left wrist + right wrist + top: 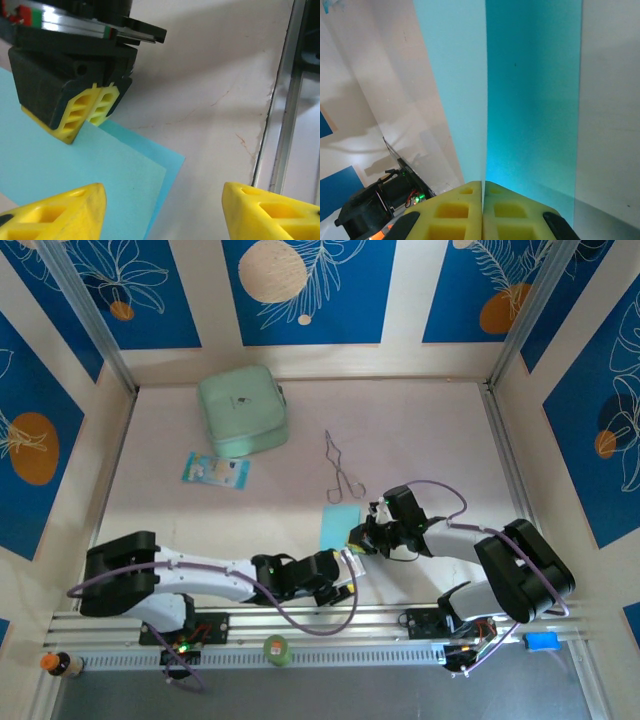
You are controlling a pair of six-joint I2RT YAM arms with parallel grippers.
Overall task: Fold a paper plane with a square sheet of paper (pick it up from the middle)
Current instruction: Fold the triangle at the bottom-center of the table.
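The square sheet of paper (337, 525), folded so two cyan layers overlap, lies flat on the table (440, 440) near its centre, just near of the metal tongs (345, 476). The right gripper (483, 187) has its jaws pressed together on the sheet's near right edge. The left gripper (164, 200) sits just near of the sheet, jaws apart and gripping nothing; the mint-green case (243, 412) and printed packet (215, 470) lie well apart at far left.

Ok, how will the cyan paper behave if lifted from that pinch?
Probably floppy: the sheet looks thin, folded in two layers. Likely sags, since the right gripper pinches just one edge. Seems light, so it may slide on the smooth table.
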